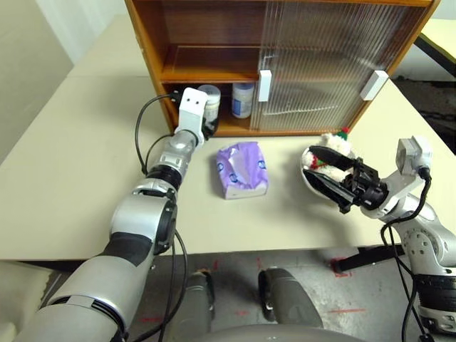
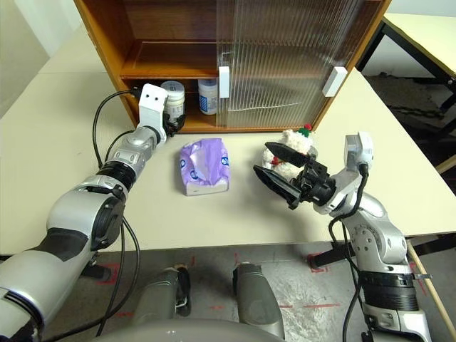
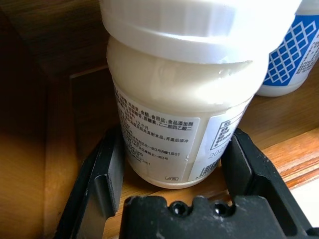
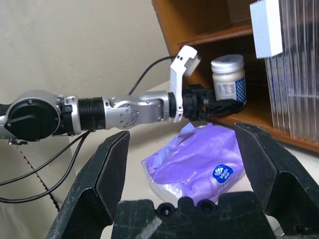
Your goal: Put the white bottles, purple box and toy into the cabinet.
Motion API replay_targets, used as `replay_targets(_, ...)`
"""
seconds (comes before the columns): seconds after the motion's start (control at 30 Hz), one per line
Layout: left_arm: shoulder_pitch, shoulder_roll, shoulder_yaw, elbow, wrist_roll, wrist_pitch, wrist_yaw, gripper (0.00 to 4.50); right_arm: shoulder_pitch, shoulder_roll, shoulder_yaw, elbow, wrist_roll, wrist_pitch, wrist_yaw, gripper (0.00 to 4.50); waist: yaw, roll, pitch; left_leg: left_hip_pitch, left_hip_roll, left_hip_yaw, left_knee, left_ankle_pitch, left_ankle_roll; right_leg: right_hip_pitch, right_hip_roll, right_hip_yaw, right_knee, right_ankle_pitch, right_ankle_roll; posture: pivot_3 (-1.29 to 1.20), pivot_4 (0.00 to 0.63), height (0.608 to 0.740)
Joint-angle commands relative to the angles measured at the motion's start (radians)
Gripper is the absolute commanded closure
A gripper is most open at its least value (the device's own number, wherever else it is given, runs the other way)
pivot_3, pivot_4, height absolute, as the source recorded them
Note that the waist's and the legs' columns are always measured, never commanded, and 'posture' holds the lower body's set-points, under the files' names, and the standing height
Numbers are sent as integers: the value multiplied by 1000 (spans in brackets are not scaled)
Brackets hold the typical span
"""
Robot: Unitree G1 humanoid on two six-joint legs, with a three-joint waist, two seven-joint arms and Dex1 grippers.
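Left hand (image 3: 172, 164) fingers apart, flanking bottle (image 3: 174, 94) on cabinet (image 1: 153, 43) shelf; pulling out skewed could tip it. Right hand (image 4: 182, 164) gaping, empty.

Even, soft light from above fills the head views; the pale desk (image 1: 85, 157) is bright, with only faint shadows beside the purple box (image 1: 243, 169). The cabinet (image 1: 153, 43) is dim in its upper compartment, and its ribbed door (image 1: 320, 64) carries soft glare streaks. The head views bend slightly at the edges. In the left wrist view the white bottle (image 3: 174, 99) has a broad sheen across its lid, its printed label reads sharply, and the wood beside it falls into deep shadow.
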Motion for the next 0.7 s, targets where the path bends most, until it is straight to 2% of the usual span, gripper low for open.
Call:
replay_targets(0.03,-28,-8,6,23,11,12,1,1406,23,-10,-21,-28,15,6,-9,0,-3,0,0,0,0,0,0,0,0,0,0,0,0,0,0,-208,114,740)
replay_targets(0.27,-30,-11,9,29,15,16,3,1406,31,-7,-5,-37,10,7,-16,0,-20,-2,1,0,0,0,0,0,0,0,-1,0,0,0,0,-209,118,740)
replay_targets(0.67,-54,-19,82,36,-10,47,9,1406,46,-26,-4,-47,2,17,-13,0,-25,-3,7,0,0,0,0,0,0,0,-1,0,0,0,1,-217,125,740)
replay_targets(0.7,-54,-20,85,36,-8,48,9,1056,51,-27,-5,-48,1,18,-12,0,-24,-3,7,0,0,0,0,0,0,0,-1,0,0,0,1,-216,126,740)
